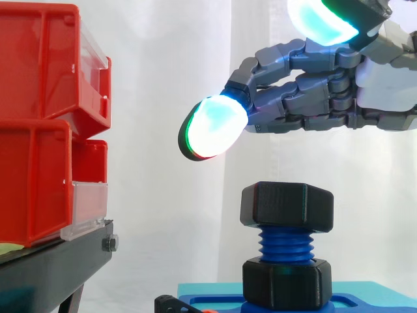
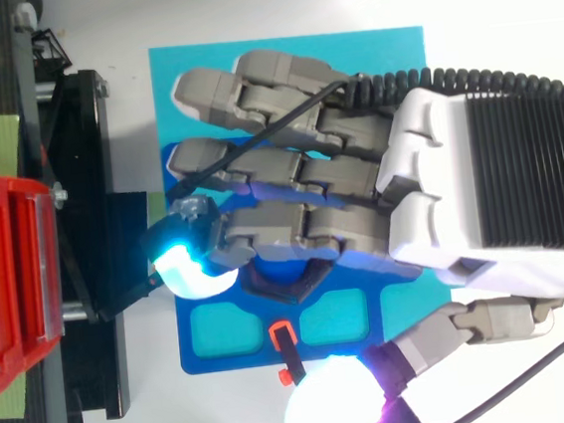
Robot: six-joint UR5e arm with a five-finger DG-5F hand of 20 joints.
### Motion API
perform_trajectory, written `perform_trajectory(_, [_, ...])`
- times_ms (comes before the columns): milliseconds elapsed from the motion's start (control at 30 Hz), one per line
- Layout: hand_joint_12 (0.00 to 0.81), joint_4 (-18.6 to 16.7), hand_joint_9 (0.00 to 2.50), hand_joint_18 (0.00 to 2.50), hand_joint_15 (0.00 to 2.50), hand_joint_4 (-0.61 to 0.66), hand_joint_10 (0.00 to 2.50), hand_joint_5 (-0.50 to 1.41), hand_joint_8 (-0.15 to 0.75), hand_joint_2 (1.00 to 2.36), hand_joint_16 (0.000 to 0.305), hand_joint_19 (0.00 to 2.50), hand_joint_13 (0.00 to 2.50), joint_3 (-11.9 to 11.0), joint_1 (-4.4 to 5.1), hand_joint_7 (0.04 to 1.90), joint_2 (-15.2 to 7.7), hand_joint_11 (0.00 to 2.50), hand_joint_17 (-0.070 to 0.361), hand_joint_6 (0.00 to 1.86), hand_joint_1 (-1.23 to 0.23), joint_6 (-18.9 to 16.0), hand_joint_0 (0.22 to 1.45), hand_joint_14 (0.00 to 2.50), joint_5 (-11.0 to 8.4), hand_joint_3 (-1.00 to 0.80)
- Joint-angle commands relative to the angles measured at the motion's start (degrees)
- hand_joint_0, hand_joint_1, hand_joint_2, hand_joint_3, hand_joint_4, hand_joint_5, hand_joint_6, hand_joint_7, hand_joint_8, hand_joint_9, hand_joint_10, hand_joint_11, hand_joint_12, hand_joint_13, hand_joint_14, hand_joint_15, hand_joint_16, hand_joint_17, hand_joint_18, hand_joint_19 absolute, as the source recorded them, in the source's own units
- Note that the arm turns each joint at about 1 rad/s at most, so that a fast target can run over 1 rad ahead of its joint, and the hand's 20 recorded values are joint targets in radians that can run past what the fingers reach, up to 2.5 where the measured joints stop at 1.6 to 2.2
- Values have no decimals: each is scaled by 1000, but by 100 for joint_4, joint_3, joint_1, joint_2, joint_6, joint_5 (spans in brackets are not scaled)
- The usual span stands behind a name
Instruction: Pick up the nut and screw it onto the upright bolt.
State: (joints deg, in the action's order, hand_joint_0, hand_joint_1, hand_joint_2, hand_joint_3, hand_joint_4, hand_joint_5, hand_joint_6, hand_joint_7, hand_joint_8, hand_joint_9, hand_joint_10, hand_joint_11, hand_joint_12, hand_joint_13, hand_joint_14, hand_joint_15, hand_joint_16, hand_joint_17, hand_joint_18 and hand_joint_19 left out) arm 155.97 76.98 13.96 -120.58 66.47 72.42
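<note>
A black hexagonal nut [image 1: 287, 205] sits at the top of the upright blue threaded bolt [image 1: 285, 244]. A second black hexagonal piece [image 1: 285, 282] wraps the bolt's foot. My hand [image 1: 306, 98] hovers just above the nut without touching it. Its fingers stretch out to the left, relaxed, with nothing between them, and one glowing fingertip [image 1: 212, 127] hangs above and left of the nut. From above, my hand [image 2: 479, 182] covers the bolt, and only an edge of the nut [image 2: 291, 286] peeks out below the fingers.
The bolt stands on a blue base plate [image 2: 213, 328] lying on a cyan mat [image 2: 387, 51]. Stacked red bins [image 1: 39, 117] on a black stand [image 1: 52, 267] rise to the left, with a gap between them and the bolt.
</note>
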Motion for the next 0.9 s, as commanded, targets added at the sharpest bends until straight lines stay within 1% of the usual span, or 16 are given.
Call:
perform_trajectory(0, [338,-5,104,0,0,191,0,-155,184,1000,47,0,0,10,19,685,-1,0,107,502,-52,-2,458,0,-9,-500])
perform_trajectory(67, [337,39,106,0,0,197,0,-146,183,1000,47,0,0,1,55,688,-1,0,106,502,-52,-2,458,0,-158,-500])
perform_trajectory(133, [336,47,114,0,0,200,0,-137,180,1000,47,0,0,1,63,697,-1,0,106,502,-52,-29,458,0,-193,-500])
perform_trajectory(233, [335,47,118,0,0,193,0,-134,177,1000,47,0,0,72,72,703,-1,0,105,502,-52,-55,459,0,-167,-500])
perform_trajectory(267, [333,21,119,0,0,194,0,-134,177,1000,47,0,0,186,72,701,-1,0,105,502,-52,-90,459,0,-158,-500])
perform_trajectory(333, [332,-49,122,0,0,188,0,-133,174,1000,46,0,0,265,72,700,-1,0,104,502,-54,-143,461,0,-158,-500])
perform_trajectory(467, [329,-128,128,0,0,191,0,-132,173,1000,46,0,0,282,46,702,-1,0,104,502,-57,-196,462,0,-132,-500])
perform_trajectory(600, [329,-128,135,0,0,195,0,-133,175,1000,46,0,0,282,2,704,-1,0,102,502,-62,-187,465,0,-44,-500])
perform_trajectory(733, [330,-128,146,0,0,201,0,-131,180,1000,45,0,0,282,2,759,-1,0,102,502,-64,-187,466,0,-17,-500])
perform_trajectory(800, [324,-128,165,0,0,222,0,-129,187,1000,43,0,0,282,2,777,-1,0,97,503,-82,-187,468,0,-17,-500])
perform_trajectory(867, [295,-120,219,0,0,261,0,-122,204,1000,36,0,29,282,-16,809,-1,0,80,503,-110,-187,473,0,-9,-500])
